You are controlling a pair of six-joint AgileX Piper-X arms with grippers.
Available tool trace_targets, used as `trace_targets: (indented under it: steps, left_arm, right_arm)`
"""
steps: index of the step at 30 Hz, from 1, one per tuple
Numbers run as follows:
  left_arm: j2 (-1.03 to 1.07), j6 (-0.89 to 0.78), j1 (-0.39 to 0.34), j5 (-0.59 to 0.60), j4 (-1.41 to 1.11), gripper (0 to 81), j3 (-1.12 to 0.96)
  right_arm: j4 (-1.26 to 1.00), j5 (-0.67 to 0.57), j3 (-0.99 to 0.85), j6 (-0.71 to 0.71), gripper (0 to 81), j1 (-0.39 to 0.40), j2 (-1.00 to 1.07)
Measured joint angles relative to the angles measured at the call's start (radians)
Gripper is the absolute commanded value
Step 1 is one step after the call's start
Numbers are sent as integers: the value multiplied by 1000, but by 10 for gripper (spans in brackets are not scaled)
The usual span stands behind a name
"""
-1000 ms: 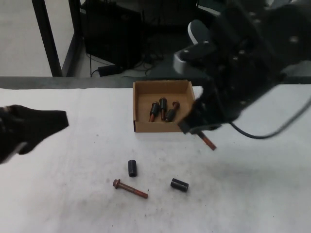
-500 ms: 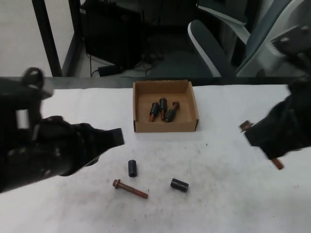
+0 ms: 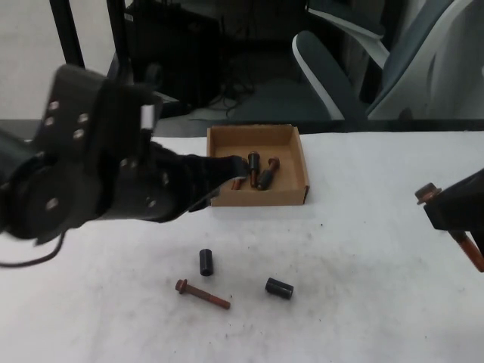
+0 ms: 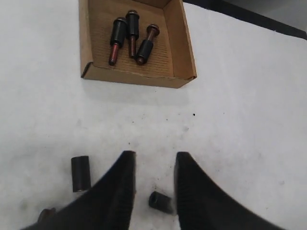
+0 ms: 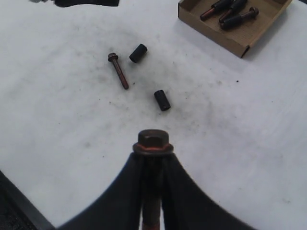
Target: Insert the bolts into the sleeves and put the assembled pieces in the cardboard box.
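The cardboard box point(image 3: 257, 199) stands at the back middle of the bench with three assembled pieces point(image 3: 254, 171) inside. In front of it lie two black sleeves point(image 3: 206, 262) point(image 3: 279, 288) and a loose copper bolt point(image 3: 202, 294). My left gripper point(image 4: 154, 160) is open and holds nothing; it hangs above the sleeves point(image 4: 80, 173) point(image 4: 160, 202), in the high view by the box's left front corner point(image 3: 231, 166). My right gripper point(image 5: 152, 160) is shut on a second bolt point(image 5: 152, 142), held off the bench at the far right point(image 3: 446, 215).
The bench top is white with dark smudges around the loose parts. An office chair point(image 3: 340, 68) and dark equipment stand behind the bench's far edge. Bare bench lies between the box point(image 5: 235, 36) and the right arm.
The right arm has swung from beside the box out to the far right, still carrying its bolt. The left arm has come in from the left edge toward the box.
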Motion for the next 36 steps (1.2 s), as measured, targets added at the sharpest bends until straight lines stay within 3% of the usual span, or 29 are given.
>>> trace_targets:
  steps: [17, 22, 36]
  left_arm:
    - [307, 71, 0, -15, 230, 282, -215]
    - [319, 94, 0, -67, 269, 282, -222]
    - [322, 104, 0, -61, 304, 282, -222]
  right_arm:
    - [3, 0, 0, 0, 2, 0, 0]
    - [3, 0, 0, 0, 2, 0, 0]
    - [3, 0, 0, 0, 2, 0, 0]
